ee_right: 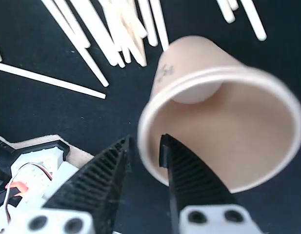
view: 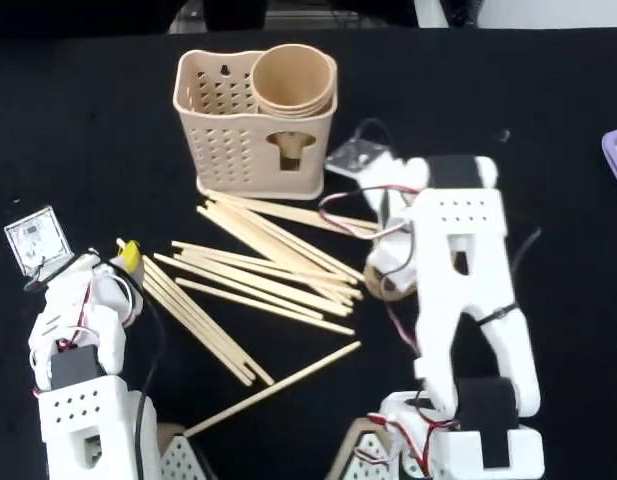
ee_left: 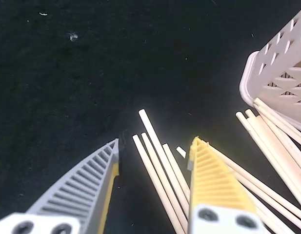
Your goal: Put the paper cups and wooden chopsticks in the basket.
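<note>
The paper cup [ee_right: 223,122] is light and thin-walled, so it crushes easily. The right end effector [ee_right: 145,146] pinches its rim, one finger inside and one outside, in front of the basket [view: 228,150]. The wooden chopsticks [view: 258,280] are stiff and slim and likely to roll, so mid-length is the best grip. The left end effector [ee_left: 155,151] gapes wide and empty over their ends.

Counted: one held cup, a nested stack [view: 293,75] of perhaps three in the basket, and well over a dozen chopsticks.

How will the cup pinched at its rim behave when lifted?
Probably light: the cup looks like thin paper. Its rim may dent, since the right claw pinches one wall only. Round and tapered, it would likely roll if dropped.
</note>
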### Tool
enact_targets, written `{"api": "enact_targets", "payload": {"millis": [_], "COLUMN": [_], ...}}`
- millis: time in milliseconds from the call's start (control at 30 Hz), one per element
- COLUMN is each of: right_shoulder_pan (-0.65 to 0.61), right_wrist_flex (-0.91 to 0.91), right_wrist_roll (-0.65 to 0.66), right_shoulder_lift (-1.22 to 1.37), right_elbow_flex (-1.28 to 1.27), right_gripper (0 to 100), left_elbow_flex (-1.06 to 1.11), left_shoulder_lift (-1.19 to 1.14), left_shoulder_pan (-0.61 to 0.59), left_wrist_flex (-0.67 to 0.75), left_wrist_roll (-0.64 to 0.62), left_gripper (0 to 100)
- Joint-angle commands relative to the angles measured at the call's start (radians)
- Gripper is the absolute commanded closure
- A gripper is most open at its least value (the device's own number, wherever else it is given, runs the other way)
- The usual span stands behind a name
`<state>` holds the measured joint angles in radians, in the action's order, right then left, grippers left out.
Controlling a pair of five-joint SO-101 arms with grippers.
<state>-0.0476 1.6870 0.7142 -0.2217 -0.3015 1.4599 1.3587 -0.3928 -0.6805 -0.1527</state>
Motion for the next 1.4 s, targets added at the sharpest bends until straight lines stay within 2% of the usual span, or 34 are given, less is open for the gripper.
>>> {"api": "enact_targets", "payload": {"millis": [0, 167, 400, 533, 667, 867, 967, 1100, 1200, 1367], "right_shoulder_pan": [-0.021, -0.017, 0.008, 0.002, -0.002, -0.233, -0.330, -0.356, -0.347, -0.338], "right_wrist_flex": [-0.057, -0.057, 0.077, 0.049, -0.058, -0.236, -0.327, -0.361, -0.330, -0.189], "right_wrist_roll": [-0.034, -0.051, -0.049, -0.049, -0.049, -0.048, -0.043, -0.040, -0.029, 0.060], "right_shoulder_lift": [-0.047, -0.073, -0.269, -0.334, -0.335, -0.331, -0.275, -0.113, -0.004, 0.142], "right_elbow_flex": [0.036, 0.059, 0.381, 0.545, 0.651, 0.657, 0.662, 0.684, 0.759, 0.938], "right_gripper": [99.5, 98.8, 98.8, 98.8, 98.8, 98.8, 98.8, 98.8, 98.8, 98.8], "left_elbow_flex": [-0.010, -0.010, -0.010, -0.010, -0.010, -0.010, -0.010, -0.005, -0.002, -0.004], "left_shoulder_lift": [0.012, 0.012, 0.012, 0.012, 0.012, 0.012, 0.012, 0.012, 0.012, 0.012], "left_shoulder_pan": [-0.007, -0.007, -0.007, -0.007, -0.005, -0.005, -0.005, -0.005, -0.005, -0.005], "left_wrist_flex": [0.021, 0.021, 0.023, 0.023, 0.023, 0.023, 0.023, 0.023, 0.025, 0.025], "left_wrist_roll": [-0.003, -0.003, -0.003, -0.003, -0.003, -0.003, -0.003, -0.003, -0.003, -0.003], "left_gripper": [77, 77, 77, 77, 77, 77, 77, 77, 77, 77]}}
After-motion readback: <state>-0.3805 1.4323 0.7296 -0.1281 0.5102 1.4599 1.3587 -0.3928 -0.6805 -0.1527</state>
